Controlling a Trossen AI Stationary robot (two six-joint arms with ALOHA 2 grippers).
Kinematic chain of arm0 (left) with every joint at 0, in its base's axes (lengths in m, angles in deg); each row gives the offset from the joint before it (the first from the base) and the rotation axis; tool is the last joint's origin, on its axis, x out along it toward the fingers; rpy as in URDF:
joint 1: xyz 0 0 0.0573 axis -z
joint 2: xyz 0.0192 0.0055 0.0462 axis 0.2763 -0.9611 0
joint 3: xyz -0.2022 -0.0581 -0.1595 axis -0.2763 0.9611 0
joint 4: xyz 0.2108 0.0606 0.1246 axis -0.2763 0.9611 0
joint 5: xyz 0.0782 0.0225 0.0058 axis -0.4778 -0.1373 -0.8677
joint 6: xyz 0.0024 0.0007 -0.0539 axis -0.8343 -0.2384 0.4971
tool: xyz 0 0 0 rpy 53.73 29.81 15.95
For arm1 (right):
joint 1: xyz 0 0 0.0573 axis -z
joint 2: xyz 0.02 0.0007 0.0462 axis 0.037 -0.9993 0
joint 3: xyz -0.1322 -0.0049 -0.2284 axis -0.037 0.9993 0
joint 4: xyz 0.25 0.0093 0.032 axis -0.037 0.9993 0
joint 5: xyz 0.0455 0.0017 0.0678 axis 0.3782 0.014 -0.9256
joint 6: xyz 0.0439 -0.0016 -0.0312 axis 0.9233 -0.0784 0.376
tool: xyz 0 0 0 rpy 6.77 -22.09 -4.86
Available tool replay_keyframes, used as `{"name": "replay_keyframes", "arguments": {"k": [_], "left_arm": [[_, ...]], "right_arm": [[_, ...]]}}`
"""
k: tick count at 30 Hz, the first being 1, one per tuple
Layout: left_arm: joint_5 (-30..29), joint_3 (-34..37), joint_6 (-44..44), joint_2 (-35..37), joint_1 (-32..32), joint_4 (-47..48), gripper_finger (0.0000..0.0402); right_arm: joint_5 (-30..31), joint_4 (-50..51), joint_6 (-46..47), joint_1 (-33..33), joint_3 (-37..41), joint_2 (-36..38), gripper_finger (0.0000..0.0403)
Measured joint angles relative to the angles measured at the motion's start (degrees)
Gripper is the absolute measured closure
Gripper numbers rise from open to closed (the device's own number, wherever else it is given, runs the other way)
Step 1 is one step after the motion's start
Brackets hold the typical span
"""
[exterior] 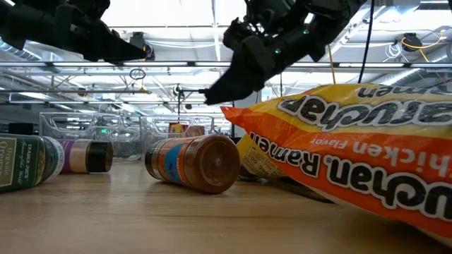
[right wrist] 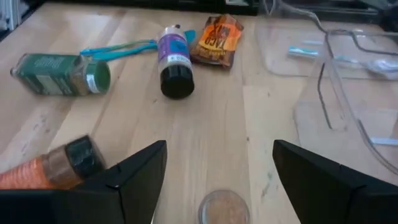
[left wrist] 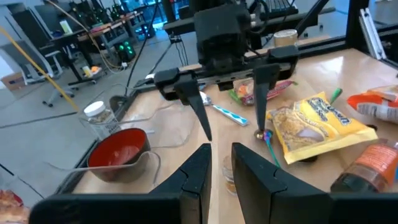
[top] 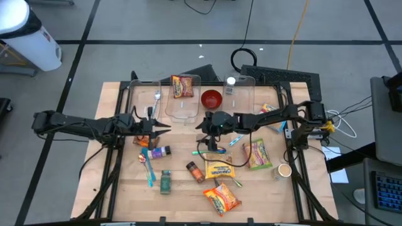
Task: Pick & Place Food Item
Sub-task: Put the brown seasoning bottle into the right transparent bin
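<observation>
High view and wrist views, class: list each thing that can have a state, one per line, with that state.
right end effector: open, holding nothing, above the table
left end effector: fingers close together, holding nothing
red bowl: upright
orange-capped spice jar: lying on its side
green jar: on its side
purple-labelled jar: on its side

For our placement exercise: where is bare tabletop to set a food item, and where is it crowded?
Free: the wood in the table's front left corner, left of the green jar. Crowded: around the yellow packet, brown spice bottle and ramen pack.
</observation>
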Motion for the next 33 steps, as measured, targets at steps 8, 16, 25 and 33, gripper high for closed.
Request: {"name": "replay_keyframes", "arguments": {"k": [8,16,25,33], "left_arm": [[-0.01,0.00,-0.96,-1.03,-1.20,-1.31,0.0330],[0.32,0.00,-0.83,-1.05,-3.00,-1.23,0.0330],[0.54,0.00,-0.24,-1.04,-3.32,-1.19,0.0330],[0.56,0.00,-0.01,-1.04,-3.32,-1.14,0.0330]], "right_arm": [[0.01,-2.66,2.22,0.00,0.17,-4.82,0.0123],[0.30,-3.66,4.02,0.04,0.11,-8.45,0.0124],[3.49,-2.84,3.88,0.07,0.18,-8.68,0.0124],[3.43,-0.03,3.79,0.07,0.16,-8.65,0.0124]]}}
